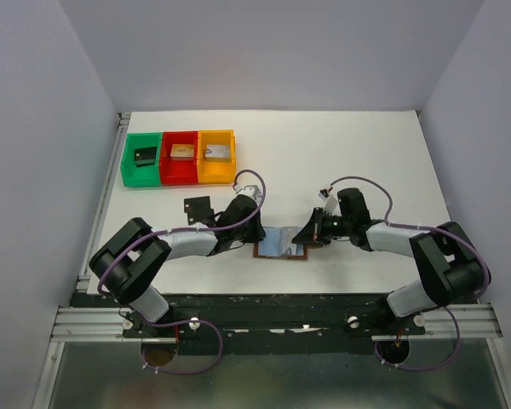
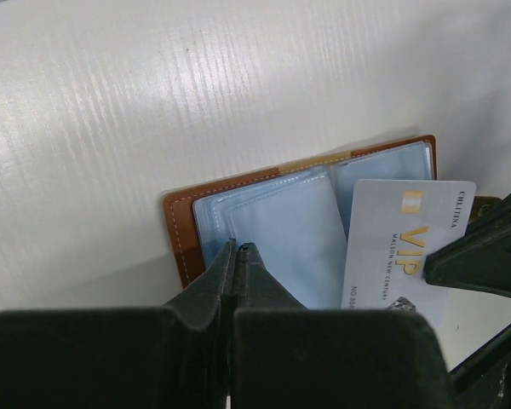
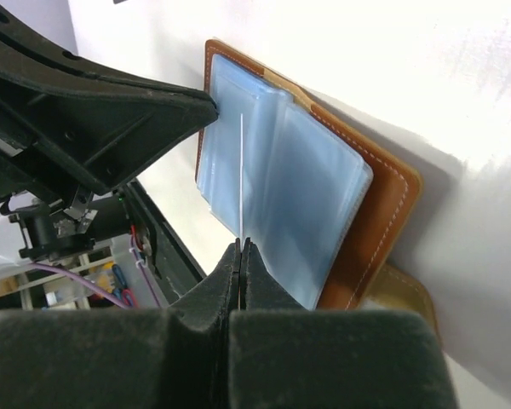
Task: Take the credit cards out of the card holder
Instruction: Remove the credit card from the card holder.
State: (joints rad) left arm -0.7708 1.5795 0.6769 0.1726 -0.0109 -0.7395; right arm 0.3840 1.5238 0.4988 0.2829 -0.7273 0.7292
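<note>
The brown card holder [image 1: 281, 243] lies open near the table's front edge, its pale blue sleeves [image 2: 289, 221] facing up. My left gripper [image 2: 238, 247] is shut, with its tips pressing on the left sleeves. A grey VIP card [image 2: 400, 247] lies across the holder's right half and sticks out past its edge. My right gripper [image 3: 242, 243] is shut on this card, which shows edge-on as a thin white line [image 3: 241, 170]. A black card [image 1: 198, 207] lies flat on the table left of the left arm.
Green [image 1: 141, 158], red [image 1: 180, 156] and orange [image 1: 215, 155] bins stand in a row at the back left, each holding a small block. The two grippers face each other over the holder [image 3: 383, 204]. The table's front edge runs just below it.
</note>
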